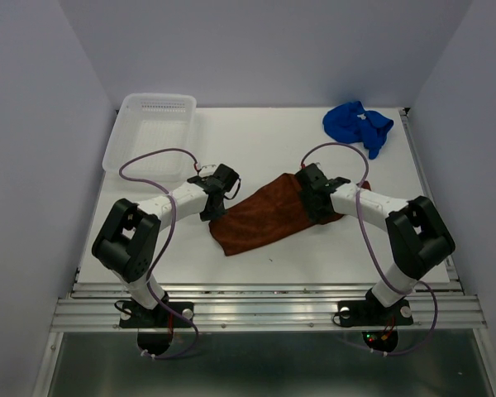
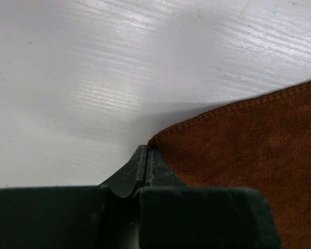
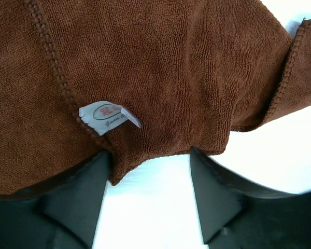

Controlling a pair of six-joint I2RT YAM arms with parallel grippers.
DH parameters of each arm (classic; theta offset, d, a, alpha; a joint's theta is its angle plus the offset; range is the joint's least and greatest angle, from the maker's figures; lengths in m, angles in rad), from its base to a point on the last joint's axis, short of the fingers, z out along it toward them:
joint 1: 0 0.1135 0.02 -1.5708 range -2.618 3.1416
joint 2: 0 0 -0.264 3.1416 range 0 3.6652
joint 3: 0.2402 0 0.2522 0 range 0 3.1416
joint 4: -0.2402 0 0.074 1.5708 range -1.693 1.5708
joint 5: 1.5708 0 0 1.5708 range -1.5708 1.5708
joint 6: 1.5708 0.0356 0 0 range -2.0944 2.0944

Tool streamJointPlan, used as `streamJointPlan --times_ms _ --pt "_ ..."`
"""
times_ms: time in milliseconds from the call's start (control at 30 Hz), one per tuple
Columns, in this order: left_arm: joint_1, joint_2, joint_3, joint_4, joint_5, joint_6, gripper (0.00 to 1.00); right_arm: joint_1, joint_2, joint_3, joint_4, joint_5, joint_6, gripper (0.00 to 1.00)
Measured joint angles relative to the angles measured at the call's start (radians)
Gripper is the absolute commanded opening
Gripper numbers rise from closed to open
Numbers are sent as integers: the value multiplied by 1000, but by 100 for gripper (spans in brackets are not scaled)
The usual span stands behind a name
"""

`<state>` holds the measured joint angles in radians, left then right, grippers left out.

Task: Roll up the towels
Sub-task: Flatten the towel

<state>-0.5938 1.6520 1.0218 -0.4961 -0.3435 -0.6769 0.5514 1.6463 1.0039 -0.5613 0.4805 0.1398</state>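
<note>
Left gripper [image 2: 146, 154] closed at corner of rust-brown towel [image 1: 260, 217], frame centre, possibly pinching it; right gripper [image 3: 150, 187] jaws apart astride edge by white tag [image 3: 108, 116]. Blue towel [image 1: 357, 124] bunched upper right.

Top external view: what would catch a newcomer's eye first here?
The rust-brown towel lies spread at the table's centre, between the left arm and the right arm, each with its jaws at one end. A bright blue towel sits crumpled at the far right corner, and a white mesh basket stands at the far left.
</note>
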Motion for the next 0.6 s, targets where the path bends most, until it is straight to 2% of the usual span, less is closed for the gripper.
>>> streamJointPlan --times_ms 100,433,600 --pt "0 0 0 0 0 0 0 0 8 0 0 -4 2 57" --pt "5 0 0 0 -2 0 0 0 44 5 4 -92 -5 30" --pt "6 0 0 0 -2 0 0 0 44 5 4 -102 -5 26"
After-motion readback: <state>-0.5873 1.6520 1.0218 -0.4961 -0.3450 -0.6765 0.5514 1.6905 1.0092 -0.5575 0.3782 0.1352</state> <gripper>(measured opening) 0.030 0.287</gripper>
